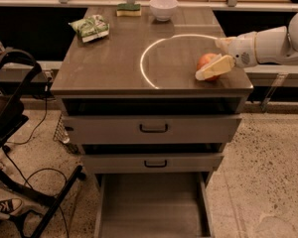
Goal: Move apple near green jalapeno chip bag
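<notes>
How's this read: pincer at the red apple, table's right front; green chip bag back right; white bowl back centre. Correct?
No. The camera view shows the crinkled light-green and white chip bag at the tabletop's back left, not back right. The rest holds: pincer at the round red-orange apple, right front; round white bowl back centre.

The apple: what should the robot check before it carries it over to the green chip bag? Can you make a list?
1. Gripper is at the apple, near the table's front right corner: ok.
2. Firm hold on the apple: not yet.
3. Green jalapeno chip bag in view, back left of the table: ok.
4. Nothing lies on the straight path from apple to bag: ok.
5. White bowl and sponge sit at the back edge, off that path: ok.
6. Apple near the bag: not ok, they are far apart.
</notes>
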Controlling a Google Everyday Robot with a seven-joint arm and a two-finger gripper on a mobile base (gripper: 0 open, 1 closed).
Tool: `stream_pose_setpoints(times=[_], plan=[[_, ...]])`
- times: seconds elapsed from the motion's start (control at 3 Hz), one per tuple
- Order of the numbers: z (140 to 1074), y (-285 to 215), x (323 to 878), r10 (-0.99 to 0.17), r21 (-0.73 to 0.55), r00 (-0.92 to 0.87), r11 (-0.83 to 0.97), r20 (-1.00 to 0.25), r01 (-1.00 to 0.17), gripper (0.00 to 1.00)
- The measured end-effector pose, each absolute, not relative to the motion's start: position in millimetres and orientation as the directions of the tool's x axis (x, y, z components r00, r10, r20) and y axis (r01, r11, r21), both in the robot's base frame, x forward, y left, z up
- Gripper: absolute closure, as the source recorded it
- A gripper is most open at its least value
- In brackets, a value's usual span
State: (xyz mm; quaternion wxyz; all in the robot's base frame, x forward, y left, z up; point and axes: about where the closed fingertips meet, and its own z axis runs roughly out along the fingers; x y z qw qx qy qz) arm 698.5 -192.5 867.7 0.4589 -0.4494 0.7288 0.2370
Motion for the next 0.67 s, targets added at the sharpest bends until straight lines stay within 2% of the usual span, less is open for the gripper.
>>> stream_pose_setpoints(times=[0.67], plan=[[861.3,-191.3,697.7,-0.450,-0.066,-0.175,0.470,-0.876,-0.880,0.48]])
